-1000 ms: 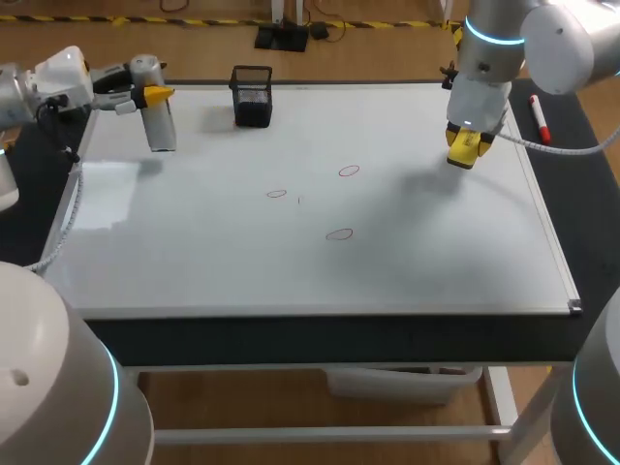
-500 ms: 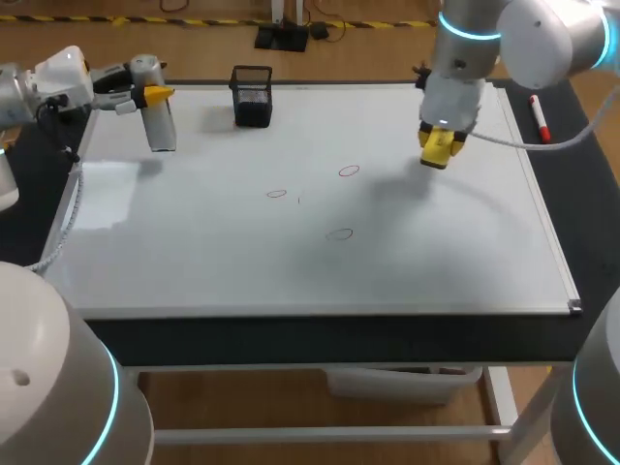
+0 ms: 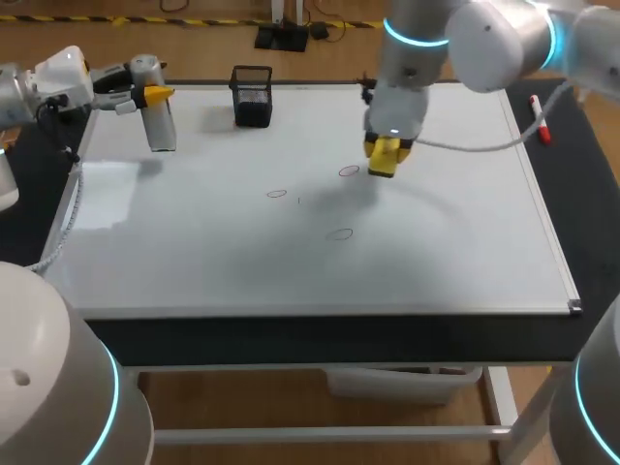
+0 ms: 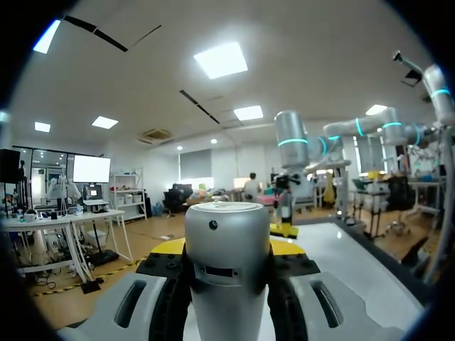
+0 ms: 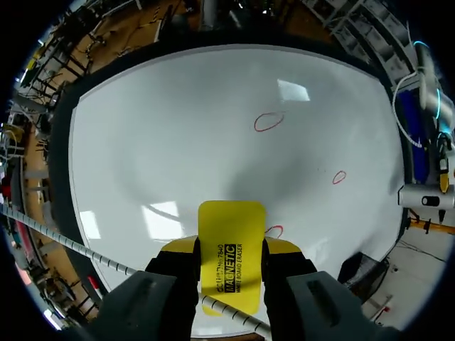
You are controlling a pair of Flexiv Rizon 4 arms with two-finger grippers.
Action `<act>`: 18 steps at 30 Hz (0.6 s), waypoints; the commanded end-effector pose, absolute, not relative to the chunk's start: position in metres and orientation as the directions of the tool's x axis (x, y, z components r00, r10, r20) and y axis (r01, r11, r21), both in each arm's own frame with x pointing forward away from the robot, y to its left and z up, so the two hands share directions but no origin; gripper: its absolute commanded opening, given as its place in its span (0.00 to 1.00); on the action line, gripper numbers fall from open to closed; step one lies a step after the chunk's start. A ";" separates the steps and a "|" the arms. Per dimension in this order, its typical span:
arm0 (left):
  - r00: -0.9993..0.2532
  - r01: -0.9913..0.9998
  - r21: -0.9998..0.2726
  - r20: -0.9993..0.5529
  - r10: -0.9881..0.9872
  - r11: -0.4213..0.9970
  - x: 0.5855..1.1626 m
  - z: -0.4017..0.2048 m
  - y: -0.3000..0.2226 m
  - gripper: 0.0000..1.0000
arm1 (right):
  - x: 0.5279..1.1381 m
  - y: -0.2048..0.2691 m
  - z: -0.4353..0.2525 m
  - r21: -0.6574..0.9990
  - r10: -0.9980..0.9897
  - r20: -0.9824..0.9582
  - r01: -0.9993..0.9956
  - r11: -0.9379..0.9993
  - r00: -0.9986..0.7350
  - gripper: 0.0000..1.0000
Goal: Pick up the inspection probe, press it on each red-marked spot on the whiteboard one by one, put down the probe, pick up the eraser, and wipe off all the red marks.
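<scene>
Since it spans nearly the whole tabletop, we begin with the wide, flat, glossy white whiteboard [image 3: 194, 271], a rectangle edged by a thin metal frame. Next in bulk come our two arms, smooth rounded grey-white casings with glowing cyan rings. The right arm [image 3: 484, 34] reaches in just short of the board's middle, and the left arm [image 3: 39, 82] sits at the board's far left corner. The left gripper [image 3: 145, 95] is clamped on the smooth silver metal cylinder of the inspection probe [image 4: 227, 263], one finger against each side of its body. In the head view the probe hangs upright over that corner, and we cannot tell whether its lower end touches the surface. A square black wire-mesh pen cup [image 3: 252, 95] stands on the board near its far edge, apart from both grippers. The right gripper [image 3: 385, 160] pinches a flat, round-cornered yellow eraser [image 5: 231, 227], jaws partly apart and closed against its two long sides, so that it juts ahead of the fingertips toward the board. A slim white marker pen with a red cap [image 3: 539, 118] lies on the dark table just off the board's right edge. Smallest are three thin red oval outlines: the far mark [image 3: 349, 170] just beside the eraser, the left mark [image 3: 276, 193] and the near mark [image 3: 339, 233].
</scene>
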State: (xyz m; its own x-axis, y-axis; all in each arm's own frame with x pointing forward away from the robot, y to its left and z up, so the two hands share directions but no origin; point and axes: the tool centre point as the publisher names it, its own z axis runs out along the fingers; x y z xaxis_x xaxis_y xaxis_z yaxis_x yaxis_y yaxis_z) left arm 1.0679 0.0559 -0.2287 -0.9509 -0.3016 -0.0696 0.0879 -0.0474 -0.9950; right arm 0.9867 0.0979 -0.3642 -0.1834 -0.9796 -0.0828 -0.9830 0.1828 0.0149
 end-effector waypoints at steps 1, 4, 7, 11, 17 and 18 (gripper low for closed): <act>-0.949 0.090 -0.995 -0.072 -0.306 -0.047 1.067 -0.228 0.055 0.00 | 0.992 0.128 -0.374 0.053 -0.985 -0.082 -0.988 0.146 -0.150 0.00; -0.949 0.090 -0.995 -0.072 -0.306 -0.047 1.067 -0.228 0.055 0.00 | 0.989 0.152 -0.379 0.073 -0.992 -0.075 -0.993 0.094 -0.099 0.00; -0.949 0.090 -0.995 -0.072 -0.306 -0.047 1.067 -0.228 0.055 0.00 | 0.986 0.175 -0.383 0.085 -0.996 -0.075 -0.995 0.046 -0.053 0.00; -0.949 0.090 -0.995 -0.072 -0.306 -0.047 1.067 -0.228 0.055 0.00 | 0.983 0.201 -0.386 0.097 -0.997 -0.083 -0.995 -0.008 0.000 0.00; -0.949 0.090 -0.995 -0.072 -0.306 -0.047 1.067 -0.228 0.055 0.00 | 0.979 0.234 -0.395 0.118 -0.995 -0.075 -0.990 -0.078 0.069 0.00; -0.949 0.090 -0.995 -0.072 -0.306 -0.047 1.067 -0.228 0.055 0.00 | 0.979 0.238 -0.396 0.120 -0.994 -0.075 -0.989 -0.084 0.075 0.00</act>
